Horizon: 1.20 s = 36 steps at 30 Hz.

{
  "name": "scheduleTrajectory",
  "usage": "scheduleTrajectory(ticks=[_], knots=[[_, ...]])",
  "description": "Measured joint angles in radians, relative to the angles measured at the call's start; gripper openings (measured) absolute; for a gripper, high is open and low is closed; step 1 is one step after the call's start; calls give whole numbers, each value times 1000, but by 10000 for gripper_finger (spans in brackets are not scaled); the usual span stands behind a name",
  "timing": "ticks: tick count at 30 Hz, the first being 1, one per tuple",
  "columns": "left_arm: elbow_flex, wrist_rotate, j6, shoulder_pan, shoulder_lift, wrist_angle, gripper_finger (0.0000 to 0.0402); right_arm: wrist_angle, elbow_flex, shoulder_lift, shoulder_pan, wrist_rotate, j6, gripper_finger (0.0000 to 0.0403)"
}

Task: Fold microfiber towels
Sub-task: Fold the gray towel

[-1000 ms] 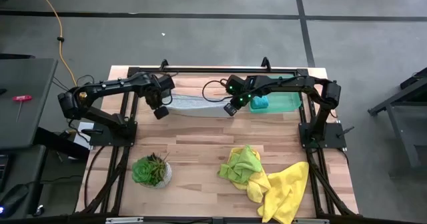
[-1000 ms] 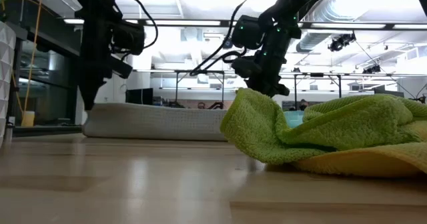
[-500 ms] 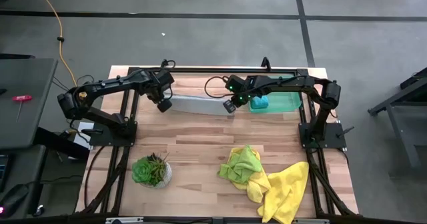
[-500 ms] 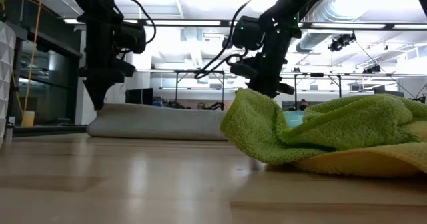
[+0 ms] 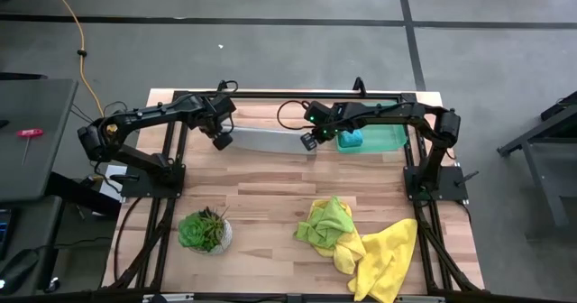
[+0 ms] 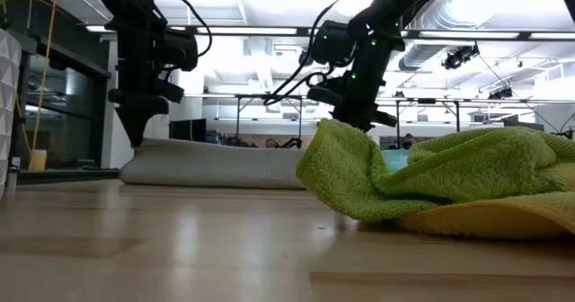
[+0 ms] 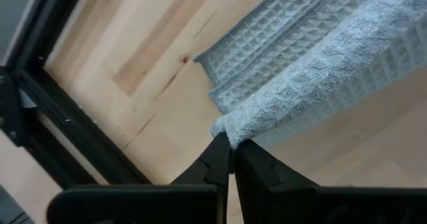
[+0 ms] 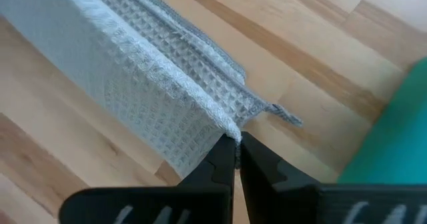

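A pale grey-white waffle towel (image 5: 263, 139) lies across the far middle of the table, its far part flat on the wood and its near edge raised. My left gripper (image 5: 221, 142) is shut on the towel's left end, and my right gripper (image 5: 308, 142) is shut on its right end. In the low view the towel (image 6: 216, 164) shows as a long low roll under my left gripper (image 6: 137, 140). A lime green towel (image 5: 326, 220) and a yellow towel (image 5: 383, 253) lie crumpled at the near right. A teal towel (image 5: 350, 139) lies folded in the green tray (image 5: 389, 139). My left gripper pinches the raised left corner (image 7: 223, 127) of the grey towel between its two fingers, coming from above. The held edge curls over the layers (image 7: 267, 51) that lie flat on the table. My right gripper pinches the raised right corner (image 8: 230, 128) between its two fingers, from above. The cloth runs from the hold down to the flat layers (image 8: 167, 37) on the wood.
A small potted plant (image 5: 205, 231) stands at the near left. The green tray sits close to the right of my right gripper. The lime towel (image 6: 404, 181) fills the near right of the low view. Bare wood lies across the table's middle.
Both grippers have gone toward the table's far edge, still shut on the grey towel's two ends. The towel's near edge has been carried over its far part, which stayed on the table, so the towel shows narrower from above.
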<state>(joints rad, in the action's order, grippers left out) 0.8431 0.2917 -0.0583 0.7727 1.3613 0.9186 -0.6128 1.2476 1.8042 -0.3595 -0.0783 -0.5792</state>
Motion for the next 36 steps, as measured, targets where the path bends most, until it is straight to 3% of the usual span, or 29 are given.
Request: scheduleTrajectory(ticks=[9,19,23,30,33,36], knots=[[0,23,2,0,0,-4,41,5,0,0,0,-50,0,14],[0,110,77,5,0,-27,116,37,-1,0,-7,-120,16,153],[0,11,72,8,-1,-41,138,105,-1,0,-7,-95,112,194],[0,-319,113,-1,-33,-180,152,129,-1,0,25,223,396,215],[0,-365,97,-16,-48,-256,151,84,-1,0,53,233,440,215],[-13,-392,72,-32,-73,-363,150,60,-1,0,68,169,422,215]])
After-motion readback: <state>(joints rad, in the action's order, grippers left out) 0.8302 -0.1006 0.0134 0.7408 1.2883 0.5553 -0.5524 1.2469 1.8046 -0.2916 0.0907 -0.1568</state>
